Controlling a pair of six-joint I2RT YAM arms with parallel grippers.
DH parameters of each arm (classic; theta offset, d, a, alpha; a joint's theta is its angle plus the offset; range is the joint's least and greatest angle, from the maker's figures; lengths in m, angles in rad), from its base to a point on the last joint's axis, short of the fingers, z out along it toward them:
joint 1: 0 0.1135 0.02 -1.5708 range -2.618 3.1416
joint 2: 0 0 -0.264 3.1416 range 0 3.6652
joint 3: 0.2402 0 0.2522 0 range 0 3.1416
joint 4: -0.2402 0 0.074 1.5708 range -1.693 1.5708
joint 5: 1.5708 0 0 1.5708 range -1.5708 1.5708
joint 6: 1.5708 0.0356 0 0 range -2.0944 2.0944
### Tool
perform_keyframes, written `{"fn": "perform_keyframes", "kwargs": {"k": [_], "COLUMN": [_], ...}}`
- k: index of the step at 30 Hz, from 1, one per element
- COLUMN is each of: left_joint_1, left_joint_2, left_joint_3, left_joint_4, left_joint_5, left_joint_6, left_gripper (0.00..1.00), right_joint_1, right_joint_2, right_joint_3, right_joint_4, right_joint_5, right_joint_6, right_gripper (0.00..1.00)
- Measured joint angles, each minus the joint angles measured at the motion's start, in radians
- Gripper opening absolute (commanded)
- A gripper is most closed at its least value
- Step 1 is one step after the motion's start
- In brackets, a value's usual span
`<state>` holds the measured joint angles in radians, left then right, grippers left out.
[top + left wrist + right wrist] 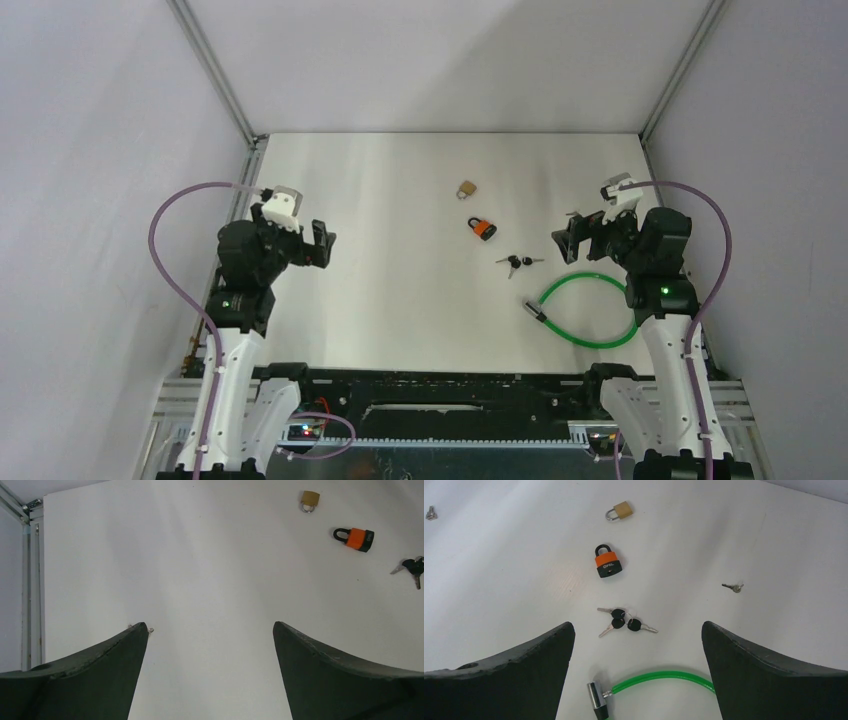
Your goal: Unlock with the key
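Both pincers are spread wide w/ nothing in them. Your left gripper (pixel 210 630) hangs over bare white table (pixel 380 310), well apart from everything but a small metal item by its left fingertip. Your right gripper (pixel 638 627) is aimed at the bunch of black-headed silver keys (pixel 624 620), which lies flat betw. the orange-bodied padlock w/ black shackle (pixel 607 563) and the green plastic-coated cable lock (pixel 659 676). A small brass padlock (pixel 620 511) sits farther out, and a lone small silver key (pixel 733 586) lies off to one side of the bunch.

Watch for, IMO:
- Wrong pairing. There are 3 locks and several keys, and nothing shows which fits which, so you could burn time on a key that won't turn.
- Missed pick. The keys are thin and flat on a smooth top, so the fingertips may skid and shove the bunch toward the cable.
- Dangling spares. Grab one key and the others on the ring may swing across the keyhole.
- Loose lock. The padlock isn't held, so pushing a key in will prob. slide or spin it unless the left arm pins the body first.
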<state>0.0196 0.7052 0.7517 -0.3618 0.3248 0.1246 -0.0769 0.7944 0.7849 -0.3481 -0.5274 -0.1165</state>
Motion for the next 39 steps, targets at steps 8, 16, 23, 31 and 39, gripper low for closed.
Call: {"fn": "perform_keyframes", "kwargs": {"k": [8,16,23,31,39], "left_joint_1": [-0.001,-0.001,-0.001,-0.001,-0.001], "left_joint_2": [-0.008,-0.014,0.032,0.056,0.058], "left_joint_3": [-0.003,-0.003,-0.003,-0.003,-0.003], "left_joint_4": [0.0,0.0,-0.019,-0.06,-0.061], "left_joint_5": [-0.029,-0.082,-0.056,-0.004,0.02], "left_joint_6": [0.006,0.009,0.02,0.042,0.055], "left_gripper": [0.98,0.98,0.98,0.98,0.98], "right_joint_1": [-0.015,-0.007,0.2,0.308,0.31], "right_joint_2": [-0.003,-0.003,0.167,0.629,0.88], "right_joint_3": [0.0,-0.005,0.02,0.245,0.338], "right_joint_4": [0.0,0.008,0.027,-0.084,-0.263], "right_joint_5": [-0.013,-0.014,0.119,0.187,0.171], "right_joint_6": [0.0,-0.017,-0.067,-0.23,-0.472], "right_gripper": [1.0,1.0,0.93,0.74,0.67]}}
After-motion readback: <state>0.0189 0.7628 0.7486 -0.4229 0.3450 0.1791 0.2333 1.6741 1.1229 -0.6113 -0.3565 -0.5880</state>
